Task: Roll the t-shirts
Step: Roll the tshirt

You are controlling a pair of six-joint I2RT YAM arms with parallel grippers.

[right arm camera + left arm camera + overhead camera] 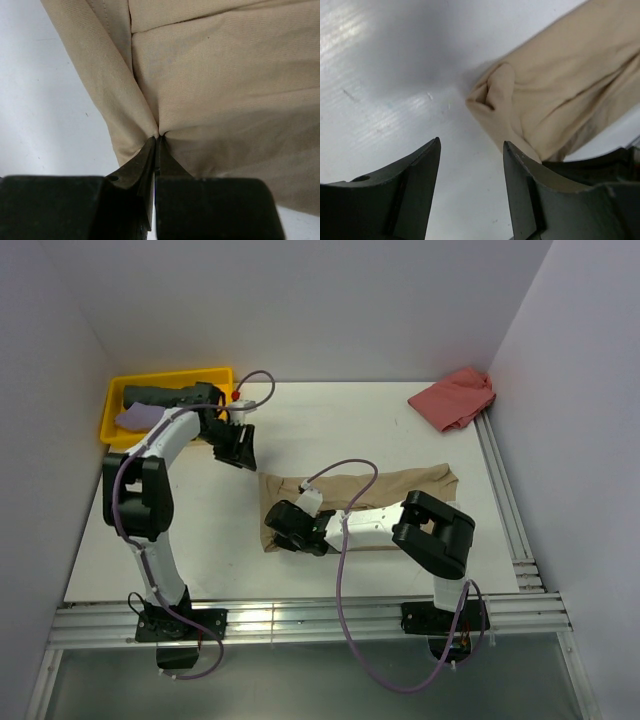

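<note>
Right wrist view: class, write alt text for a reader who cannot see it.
The right gripper pinches a fold of the tan t-shirt in its shut jaws. The shirt fills most of the frame, with white table at the left.

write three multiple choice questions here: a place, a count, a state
1. Where is the salmon-red t-shirt? A by the left arm's base B far right corner of the table C under the right arm
2. T-shirts in the yellow tray? A none B four C two
3. The right gripper is A shut on the tan t-shirt B open C out of view
1 B, top view shows it there; 2 C, a dark t-shirt and a lilac t-shirt; 3 A, cloth bunches into its closed tips
</note>
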